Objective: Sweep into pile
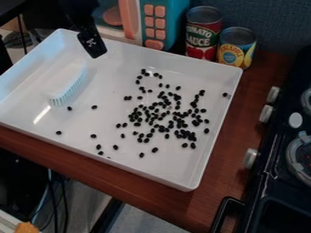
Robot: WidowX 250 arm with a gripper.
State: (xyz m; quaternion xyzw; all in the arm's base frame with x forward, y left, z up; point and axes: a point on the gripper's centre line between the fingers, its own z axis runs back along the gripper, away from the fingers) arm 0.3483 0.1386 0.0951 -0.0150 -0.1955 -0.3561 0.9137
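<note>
At the upper left, the black gripper (92,43) hangs over the far part of the white tray (109,160), near its back rim. Below and left of it, a white brush (68,86) with pale blue bristles lies in the tray's left part, apart from the gripper. Many black beans (161,113) lie scattered on the tray floor, densest right of the middle. A few lie apart from these toward the left and front, and one is close to the right wall.
Two cans, one red-labelled (203,34) and one yellow-labelled (237,48), stand behind the tray's back right corner. A toy microwave (152,22) is behind the back rim. The black stove (273,168) with knobs is at the right, past a strip of brown table (243,118).
</note>
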